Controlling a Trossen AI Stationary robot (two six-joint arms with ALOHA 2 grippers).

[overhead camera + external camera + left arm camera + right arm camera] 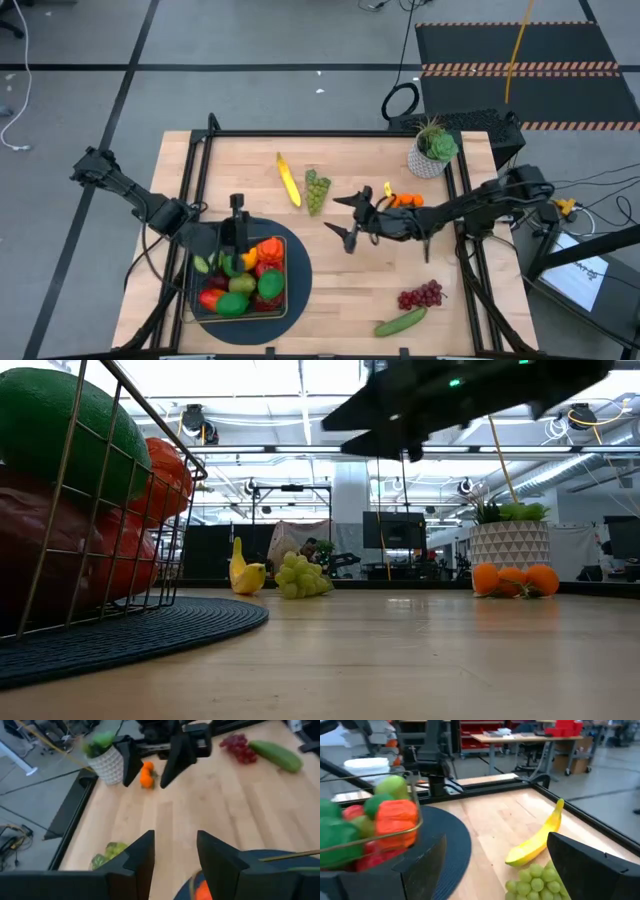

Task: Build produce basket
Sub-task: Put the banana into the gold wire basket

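The wire basket (198, 300) stands on a round dark mat (300, 268) at the table's near left. It holds a green pear, limes, red apples and an orange pepper (270, 252). My left gripper (238, 222) hovers open over the basket's far rim with nothing between its fingers (175, 851). My right gripper (345, 218) hangs open and empty above mid-table, pointing toward the table's left edge. The banana (289, 180) and green grapes (317, 190) lie just beyond it on the far side. Oranges (402, 200), purple grapes (420, 295) and a cucumber (400, 322) lie on the wood.
A potted plant (432, 150) stands at the table's far right corner. A black frame rail (330, 133) runs along the table's far and side edges. Bare wood lies between the mat and the purple grapes.
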